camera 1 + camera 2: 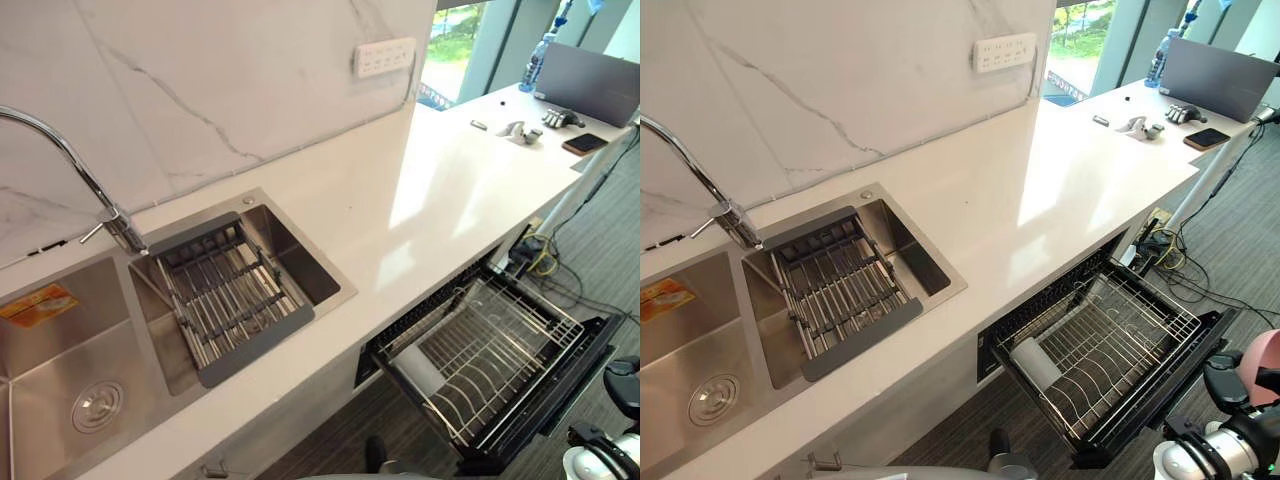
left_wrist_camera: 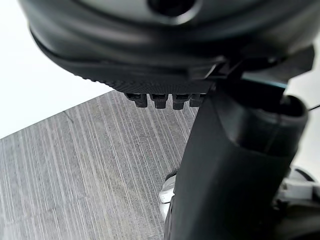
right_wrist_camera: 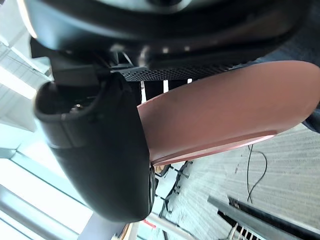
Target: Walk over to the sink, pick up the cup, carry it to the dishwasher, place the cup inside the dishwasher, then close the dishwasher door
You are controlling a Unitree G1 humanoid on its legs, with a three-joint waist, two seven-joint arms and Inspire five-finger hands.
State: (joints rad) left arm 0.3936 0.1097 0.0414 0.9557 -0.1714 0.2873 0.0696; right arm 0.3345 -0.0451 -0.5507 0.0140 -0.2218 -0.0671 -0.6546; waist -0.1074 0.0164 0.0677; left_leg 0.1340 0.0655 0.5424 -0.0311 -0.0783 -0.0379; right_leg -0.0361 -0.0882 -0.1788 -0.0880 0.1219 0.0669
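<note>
A pink cup (image 3: 230, 110) sits in my right hand (image 3: 100, 150), clamped between the thumb and the curled fingers. In the right eye view the cup (image 1: 1268, 362) and that hand (image 1: 1228, 388) hang low at the right, just beyond the outer corner of the open dishwasher door (image 1: 1175, 385). The dishwasher's wire rack (image 1: 1110, 345) is pulled out under the counter. The steel sink (image 1: 915, 250) lies to the left, with a grey drying rack (image 1: 835, 290) across it. My left hand (image 2: 235, 165) hangs over the striped floor, fingers relaxed and holding nothing.
A curved faucet (image 1: 690, 165) stands behind the sink. The white counter (image 1: 1040, 200) runs to a far end with a laptop (image 1: 1215, 75), a bottle (image 1: 1157, 60) and a phone (image 1: 1207, 138). Cables (image 1: 1160, 245) lie on the floor beside the dishwasher. A white roll (image 1: 1035, 362) rests in the wire rack.
</note>
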